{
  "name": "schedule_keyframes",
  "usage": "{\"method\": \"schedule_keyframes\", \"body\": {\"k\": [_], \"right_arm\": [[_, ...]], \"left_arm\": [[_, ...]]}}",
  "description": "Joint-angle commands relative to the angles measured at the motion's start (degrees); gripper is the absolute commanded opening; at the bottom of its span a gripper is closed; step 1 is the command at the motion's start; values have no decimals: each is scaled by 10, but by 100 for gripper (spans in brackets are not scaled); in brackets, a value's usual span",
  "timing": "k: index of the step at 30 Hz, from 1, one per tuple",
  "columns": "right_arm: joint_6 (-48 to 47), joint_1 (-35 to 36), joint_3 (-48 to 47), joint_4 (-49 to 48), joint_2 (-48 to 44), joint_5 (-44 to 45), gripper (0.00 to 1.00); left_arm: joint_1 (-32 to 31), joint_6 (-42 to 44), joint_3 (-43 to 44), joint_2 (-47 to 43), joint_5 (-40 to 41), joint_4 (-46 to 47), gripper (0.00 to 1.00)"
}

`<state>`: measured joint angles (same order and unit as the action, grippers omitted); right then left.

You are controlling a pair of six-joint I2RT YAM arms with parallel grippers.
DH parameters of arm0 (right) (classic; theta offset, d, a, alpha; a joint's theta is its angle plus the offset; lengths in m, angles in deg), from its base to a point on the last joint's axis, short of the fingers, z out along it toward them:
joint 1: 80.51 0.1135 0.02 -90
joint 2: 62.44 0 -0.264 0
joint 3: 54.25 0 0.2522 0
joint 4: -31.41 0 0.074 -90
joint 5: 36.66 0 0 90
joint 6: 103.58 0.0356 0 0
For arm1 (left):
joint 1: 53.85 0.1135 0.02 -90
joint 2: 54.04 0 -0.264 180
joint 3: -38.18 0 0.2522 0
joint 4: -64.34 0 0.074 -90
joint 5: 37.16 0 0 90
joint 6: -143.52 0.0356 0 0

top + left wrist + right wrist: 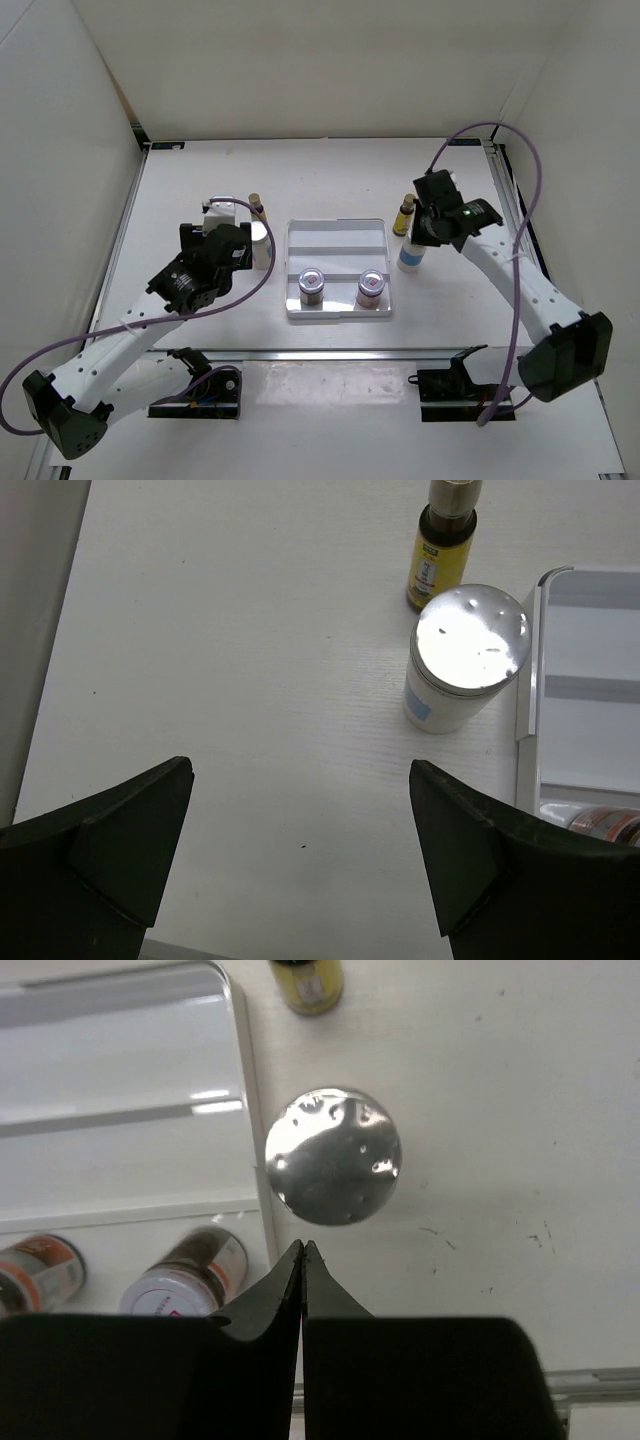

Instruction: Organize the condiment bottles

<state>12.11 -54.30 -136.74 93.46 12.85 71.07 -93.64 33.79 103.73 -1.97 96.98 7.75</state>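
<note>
Left wrist: left pincer (300, 800) wide apart, empty; right wrist: right pincer (303, 1260) pressed together, empty, near white cylinder (333, 1155)

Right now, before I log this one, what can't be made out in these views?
Top external: right white cylinder, top hidden under the right claw.
Right wrist: yellow bottle, cap cut off by the top edge.
Left wrist: short jar, cut off by the right edge.

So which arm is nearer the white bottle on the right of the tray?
Right. Its shut fingers hover just beside that white bottle; the left fingers, open, are on the far side of the tray, by the other white bottle.
</note>
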Motion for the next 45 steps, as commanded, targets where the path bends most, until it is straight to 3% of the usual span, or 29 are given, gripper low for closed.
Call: {"method": "schedule_keyframes", "body": {"k": [1,7,8,9,11,13,15,30,34,38,42,44,45], "right_arm": [[-11,-2,-58,2,-61,21,0],[-21,3,-83,8,-66,5,1],[-21,3,-83,8,-60,5,9],[-21,3,-76,8,-60,5,39],[-21,3,-68,8,-55,5,70],[-21,3,-61,8,-37,5,92],[-27,3,-55,8,-19,5,99],[-39,-88,-27,-48,78,-71,99],[-39,-101,-21,-59,91,-98,93],[-39,-107,-16,-71,96,-127,81],[-39,-107,-11,-71,96,-133,56],[-34,-107,-11,-58,85,-126,50],[-28,-107,-11,-58,66,-109,41]], "left_arm": [[3,4,6,-7,16,10,100],[3,4,6,5,16,10,100],[3,4,6,5,16,10,100],[3,4,6,10,16,10,100],[3,9,6,10,16,10,100],[3,9,6,10,16,10,100],[3,9,6,10,16,10,100],[3,9,6,21,16,10,100],[3,14,6,26,21,10,100],[3,14,6,26,21,10,100],[3,14,6,26,21,10,100],[3,14,6,26,21,10,100],[3,14,6,31,21,10,100]]}}
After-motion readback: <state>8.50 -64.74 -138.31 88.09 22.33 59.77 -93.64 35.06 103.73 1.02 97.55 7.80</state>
